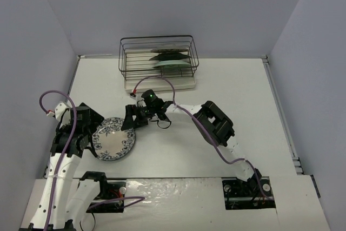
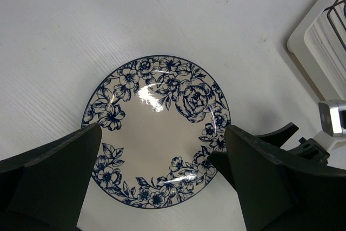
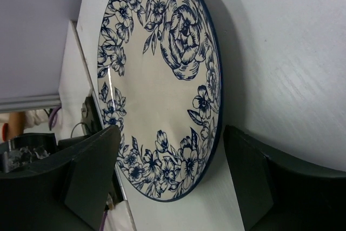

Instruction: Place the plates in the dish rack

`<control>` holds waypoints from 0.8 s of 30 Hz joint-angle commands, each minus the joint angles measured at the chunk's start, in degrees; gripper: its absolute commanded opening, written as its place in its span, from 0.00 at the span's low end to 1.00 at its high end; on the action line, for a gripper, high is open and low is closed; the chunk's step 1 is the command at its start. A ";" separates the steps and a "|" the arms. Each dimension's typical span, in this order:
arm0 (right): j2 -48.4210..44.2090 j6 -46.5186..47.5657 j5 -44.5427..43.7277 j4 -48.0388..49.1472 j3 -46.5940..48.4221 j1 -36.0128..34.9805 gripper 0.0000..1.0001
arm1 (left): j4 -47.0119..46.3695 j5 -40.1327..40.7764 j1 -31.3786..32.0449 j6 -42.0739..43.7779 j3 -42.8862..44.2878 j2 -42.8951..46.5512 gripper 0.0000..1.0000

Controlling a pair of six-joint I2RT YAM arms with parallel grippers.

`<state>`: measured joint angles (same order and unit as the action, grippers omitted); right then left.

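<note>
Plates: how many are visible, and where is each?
4. The blue floral plate lies on the table; rear plate, middle plate and front plate stand on edge in the dish rack. Others may be hidden there.

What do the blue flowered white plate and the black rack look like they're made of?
White round plate with blue floral rim: probably glazed ceramic, given the sharp glossy light reflections on its face. Black wire dish rack: likely coated metal wire, with thin rigid bars. Its cream-white tray base looks like plastic, though that is uncertain.
</note>
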<state>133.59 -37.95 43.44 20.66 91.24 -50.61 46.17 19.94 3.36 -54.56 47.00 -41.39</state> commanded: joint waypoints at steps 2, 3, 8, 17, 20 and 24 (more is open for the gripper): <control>2.01 -0.92 2.19 -0.87 1.45 -0.10 0.58 | -2.29 0.55 -0.27 -0.56 0.19 0.01 0.97; 2.41 -1.14 2.03 -0.96 1.52 -0.10 0.54 | -2.34 0.46 -0.24 -0.51 0.19 0.07 0.97; 3.24 -1.20 -0.27 -1.32 1.75 -0.10 0.32 | -2.69 0.27 -0.28 -0.20 0.22 0.49 0.97; -0.68 0.07 -4.84 4.87 -3.05 0.41 0.00 | -3.41 -1.08 -0.28 0.97 0.28 1.78 0.97; -6.49 4.20 -6.37 11.85 -7.10 0.73 0.00 | -4.32 -2.74 -0.21 1.71 0.14 2.61 0.97; -18.14 17.54 -16.32 10.99 -11.76 1.73 0.00 | -6.22 -5.18 -0.28 3.10 0.89 3.09 0.97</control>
<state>130.26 -36.88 37.83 25.97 82.45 -50.01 44.25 17.46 3.36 -53.70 47.00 -38.54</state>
